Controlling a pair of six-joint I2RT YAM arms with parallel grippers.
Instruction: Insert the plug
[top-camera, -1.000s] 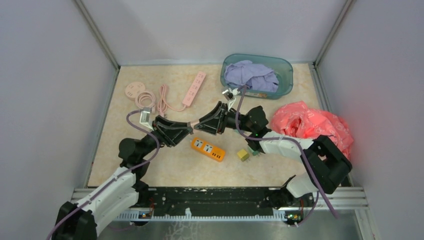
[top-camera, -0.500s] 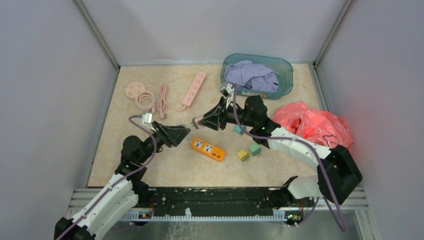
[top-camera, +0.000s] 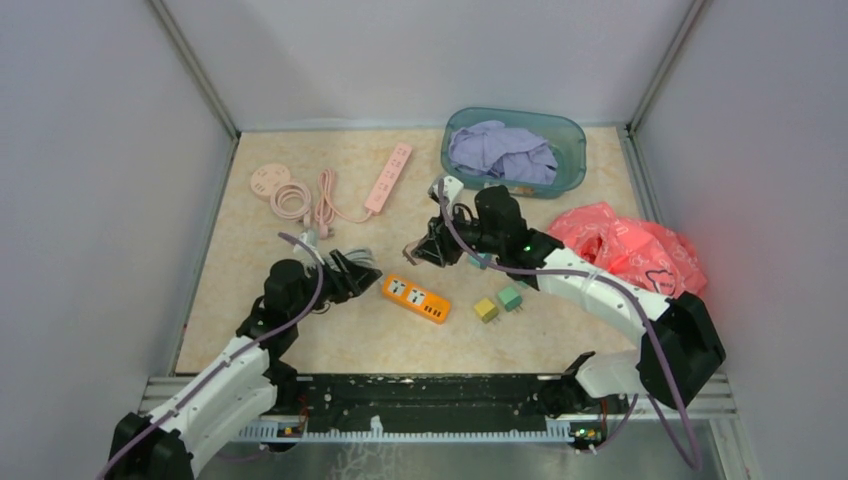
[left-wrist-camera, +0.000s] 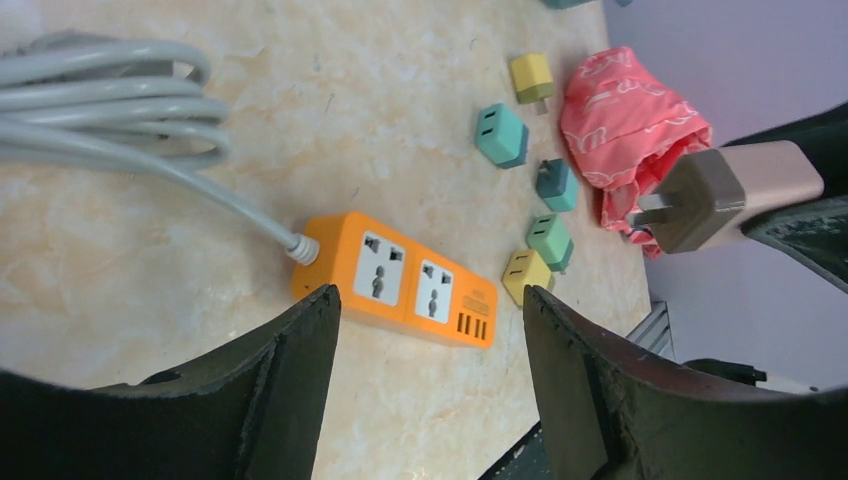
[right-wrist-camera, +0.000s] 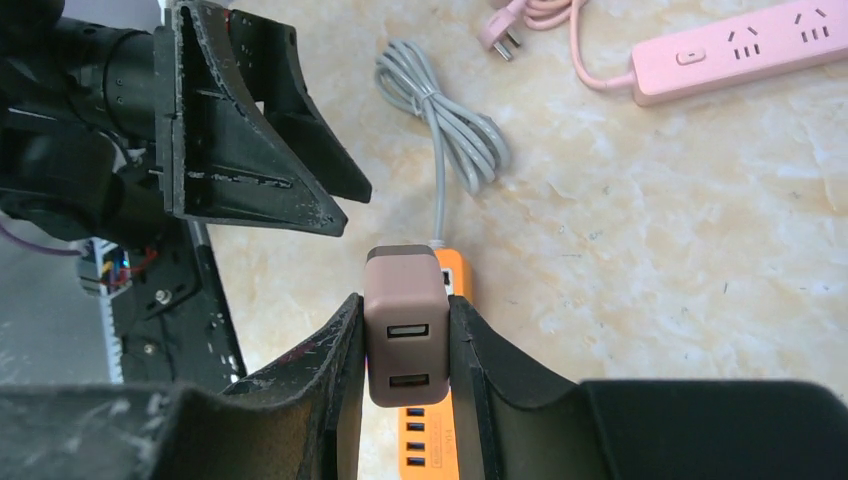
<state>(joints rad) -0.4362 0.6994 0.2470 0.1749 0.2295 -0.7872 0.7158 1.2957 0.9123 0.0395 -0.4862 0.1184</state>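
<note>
Your right hand (right-wrist-camera: 403, 308) is clamped on the plug (right-wrist-camera: 406, 335) at frame centre, just above the orange power strip (right-wrist-camera: 425, 445); your left hand (left-wrist-camera: 430, 298) gapes empty.

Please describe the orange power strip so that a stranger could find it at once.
On the beige table, look near the middle. The orange power strip lies there beside small cube adapters. Unlike the long pink power strip farther back, it is short, with a grey cord.
</note>
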